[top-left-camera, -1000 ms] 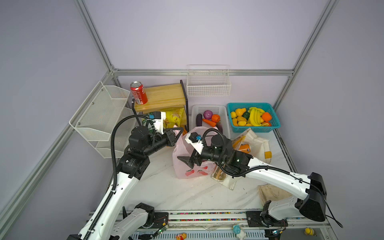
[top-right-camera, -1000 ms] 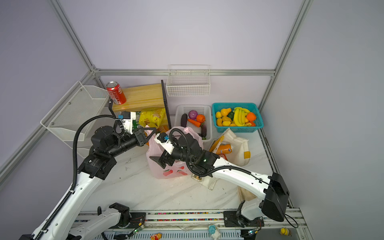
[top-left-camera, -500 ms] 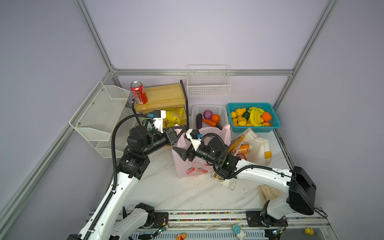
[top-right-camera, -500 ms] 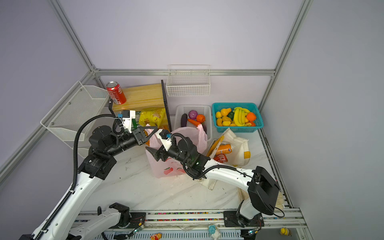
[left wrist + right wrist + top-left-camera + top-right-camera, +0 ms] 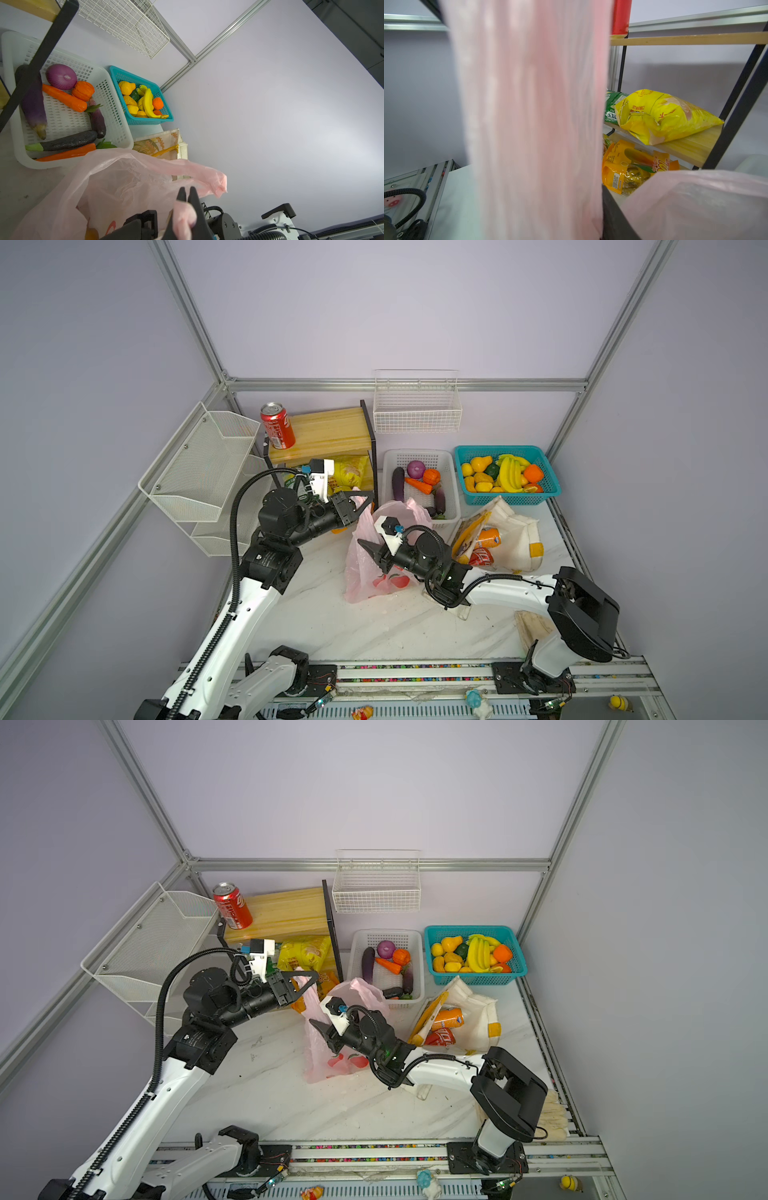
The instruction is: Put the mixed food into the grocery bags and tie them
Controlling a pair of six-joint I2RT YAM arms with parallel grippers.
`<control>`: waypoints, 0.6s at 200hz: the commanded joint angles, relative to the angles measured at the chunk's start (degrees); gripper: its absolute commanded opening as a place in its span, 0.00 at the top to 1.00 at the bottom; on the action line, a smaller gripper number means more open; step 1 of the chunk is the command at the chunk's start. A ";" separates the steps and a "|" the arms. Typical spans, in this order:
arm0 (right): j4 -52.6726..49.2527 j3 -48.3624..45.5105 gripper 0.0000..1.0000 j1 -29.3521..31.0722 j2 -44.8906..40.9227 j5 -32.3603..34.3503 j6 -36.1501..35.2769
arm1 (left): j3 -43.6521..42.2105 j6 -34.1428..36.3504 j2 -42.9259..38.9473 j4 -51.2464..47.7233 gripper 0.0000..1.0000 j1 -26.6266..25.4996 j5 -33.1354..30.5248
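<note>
Left gripper (image 5: 362,499) is pinched fully closed on one handle of the pink bag (image 5: 365,580). In the left wrist view its fingertips (image 5: 195,199) meet, with a wad of pink film bunched between them, and the handle is drawn up taut from the bag's mouth. The bag stands on the marble table (image 5: 332,622) between the two arms, just in front of the white basket (image 5: 415,452), with red fruit prints low on its side. Right gripper (image 5: 368,551) is against the bag's upper side. In the right wrist view a blurred band of pink film (image 5: 529,104) crosses right in front of the camera and only one dark finger (image 5: 612,218) shows. Jaws look part-way apart, but I cannot tell whether they have hold of the film. The white tote (image 5: 519,539) lies on the table to the right of the pink bag in both top views, with an orange soda can (image 5: 487,537) and a cola can (image 5: 482,558) at its mouth. Another red can (image 5: 277,425) stands upright on the wooden shelf (image 5: 328,431). A purple onion (image 5: 416,469) sits in the white basket.
</note>
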 commanded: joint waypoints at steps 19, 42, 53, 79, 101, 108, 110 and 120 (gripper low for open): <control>1.09 2.81 0.25 0.26 -2.97 -1.24 2.39 | -0.93 -1.02 -0.75 6.22 1.00 0.42 0.96; 2.58 5.40 0.17 0.75 -1.84 0.61 2.81 | -0.93 -1.19 -0.64 6.21 1.00 0.45 0.91; 2.70 6.87 0.17 0.76 -0.67 1.64 2.61 | -0.91 -1.28 -0.65 6.27 1.00 0.45 0.92; 4.31 9.02 0.20 0.71 3.68 2.67 2.33 | -0.98 -1.37 -0.65 6.25 1.00 0.47 0.98; 6.72 7.99 0.39 0.70 7.68 2.59 2.64 | -1.04 -1.37 -0.74 6.08 1.00 0.54 0.80; 7.17 7.00 0.45 0.63 8.48 2.90 2.56 | -1.10 -1.52 -0.82 5.99 1.00 0.69 0.64; 7.31 6.64 0.47 0.65 8.62 2.98 2.56 | -1.14 -1.54 -0.83 6.03 1.00 0.82 0.62; 8.22 4.74 0.52 0.62 9.04 3.13 2.72 | -1.36 -2.01 -0.88 6.26 1.00 1.30 0.67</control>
